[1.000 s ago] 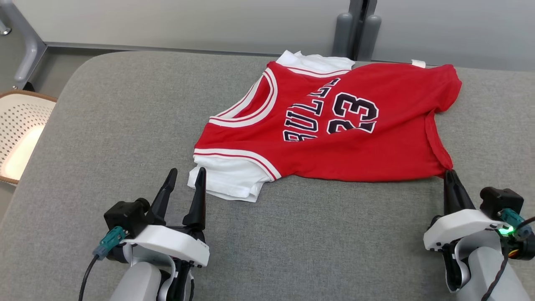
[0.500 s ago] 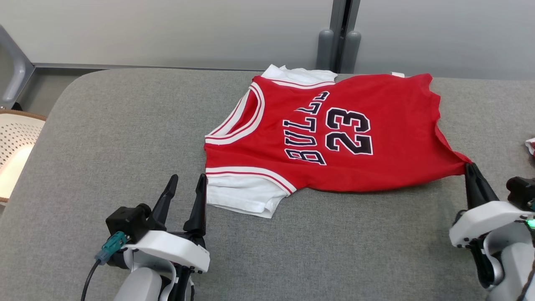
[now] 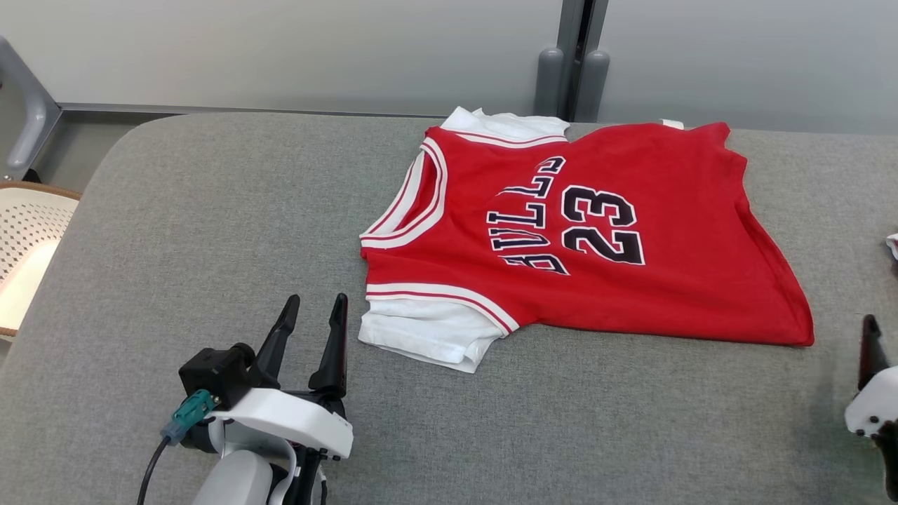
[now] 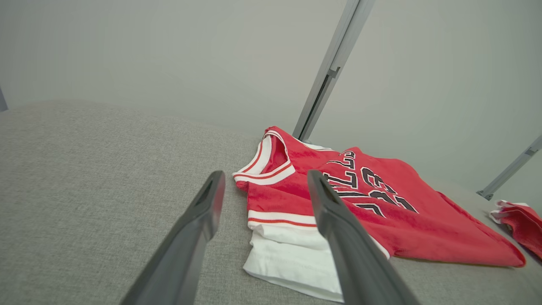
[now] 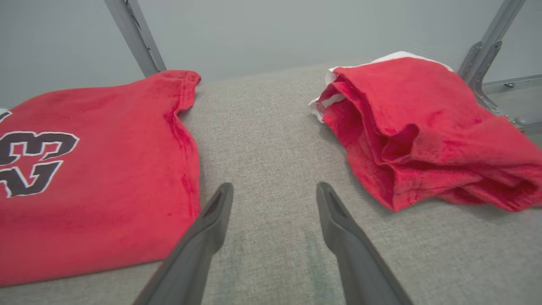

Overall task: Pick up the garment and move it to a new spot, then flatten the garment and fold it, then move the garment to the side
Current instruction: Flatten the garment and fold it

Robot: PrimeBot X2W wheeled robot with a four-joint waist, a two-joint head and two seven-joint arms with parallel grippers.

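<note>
**Red jersey, spread on a grey cloth table**

Item: jersey point(image 3: 582, 238), red with white-and-red trim at the neck and armholes. It has black "BULLS 23" lettering outlined in white. A white sleeve point(image 3: 421, 333) shows under the near armhole, and more white cloth shows at the far shoulder.

Position: lying face up on the table point(image 3: 210, 210), toward its far side and right of centre. The neck opening points to the robot's left and the hem to its right. The cloth is mostly flat, with slight ripples along the hem.

Left gripper point(image 3: 316, 300): fingers spread wide with nothing between them. It hangs over bare table just beside the white sleeve, apparently not touching it.

Right gripper point(image 5: 274, 188): fingers spread wide, holding nothing. It is over bare table between the jersey's hem and a second red garment point(image 5: 423, 127), near the hem's nearer corner but apart from it.

The second red garment is bunched and folded over itself, with white edging visible, to the right of the jersey.

Also present:
- a pale perforated basket point(image 3: 28, 238) off the table's left edge
- a grey wall point(image 3: 280, 49) behind, with a vertical post point(image 3: 572, 70)
</note>
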